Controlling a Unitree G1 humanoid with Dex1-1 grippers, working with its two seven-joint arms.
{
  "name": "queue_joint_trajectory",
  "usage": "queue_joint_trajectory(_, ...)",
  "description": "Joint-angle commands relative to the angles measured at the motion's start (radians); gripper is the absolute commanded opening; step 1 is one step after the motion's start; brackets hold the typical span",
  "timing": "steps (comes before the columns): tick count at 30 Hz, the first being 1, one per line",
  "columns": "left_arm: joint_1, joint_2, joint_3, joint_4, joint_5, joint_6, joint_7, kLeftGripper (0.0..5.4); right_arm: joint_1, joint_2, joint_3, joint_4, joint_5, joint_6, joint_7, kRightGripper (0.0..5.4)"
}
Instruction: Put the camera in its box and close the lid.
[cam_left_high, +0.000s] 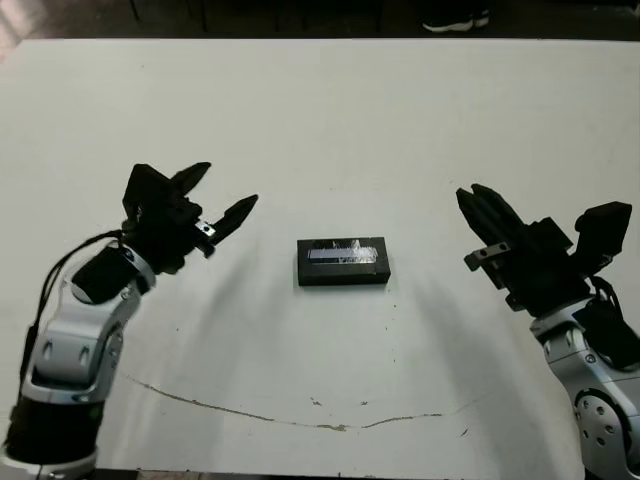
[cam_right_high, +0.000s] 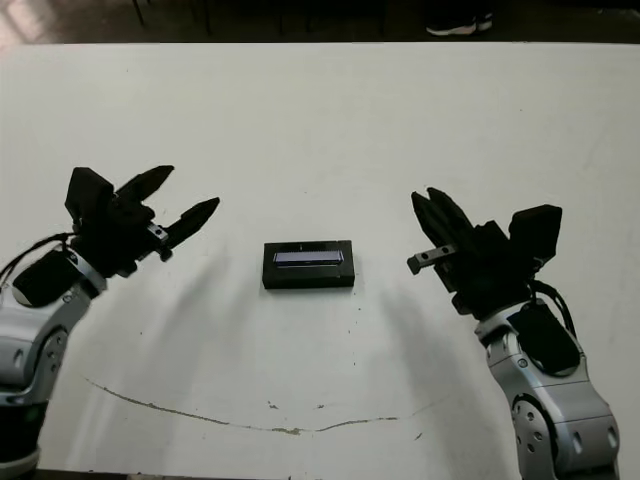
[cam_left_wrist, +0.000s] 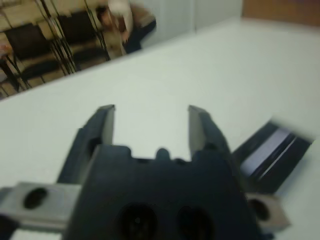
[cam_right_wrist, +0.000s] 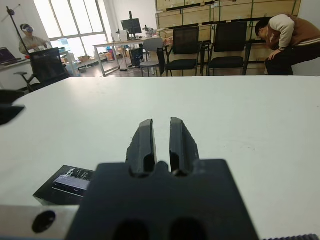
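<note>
Head view: unreadable lid (cam_left_high: 342, 254) stripe.

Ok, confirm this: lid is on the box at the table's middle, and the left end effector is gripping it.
Not quite. The lid is on the box, but the left end effector is open and apart from it, holding nothing; the left eye view shows bare table between them.

Lid (cam_left_high: 342, 254) on box (cam_left_high: 342, 274), mid-bench (cam_left_high: 330, 120). Left gripper (cam_left_high: 224, 198) left of box, apart, raised above bench. Right gripper (cam_left_high: 487, 212) right of box, apart. Box between both grippers, touching neither.
</note>
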Motion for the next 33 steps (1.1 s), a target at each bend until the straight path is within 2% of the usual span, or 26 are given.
queue_joint_trajectory(1, 0.035, -0.069, -0.055, -0.092, -0.005, 0.076, 0.087, 1.49, 0.011, 0.010, 0.012, 0.012, -0.006, 0.019, -0.015, 0.00)
queue_joint_trajectory(7, 0.040, -0.172, -0.167, -0.222, -0.056, 0.318, 0.209, 0.09, 0.014, 0.027, 0.024, 0.017, -0.009, 0.007, -0.020, 0.00)
queue_joint_trajectory(8, 0.041, -0.183, -0.185, -0.229, -0.060, 0.349, 0.224, 0.04, 0.015, 0.028, 0.025, 0.017, -0.011, 0.006, -0.021, 0.00)
queue_joint_trajectory(13, 0.041, -0.262, -0.262, -0.237, -0.065, 0.499, 0.324, 0.04, 0.024, 0.025, 0.028, 0.021, -0.022, -0.011, -0.011, 0.00)
queue_joint_trajectory(20, 0.066, -0.373, -0.313, -0.181, -0.063, 0.602, 0.421, 0.04, 0.034, 0.023, 0.025, 0.027, -0.033, -0.035, -0.001, 0.00)
queue_joint_trajectory(29, 0.074, -0.386, -0.349, -0.074, -0.043, 0.686, 0.478, 0.04, 0.033, 0.025, 0.017, 0.037, -0.024, -0.042, 0.012, 0.00)
queue_joint_trajectory(33, 0.088, -0.361, -0.350, -0.041, -0.045, 0.685, 0.470, 0.04, 0.031, 0.026, 0.016, 0.023, -0.022, -0.022, -0.004, 0.00)
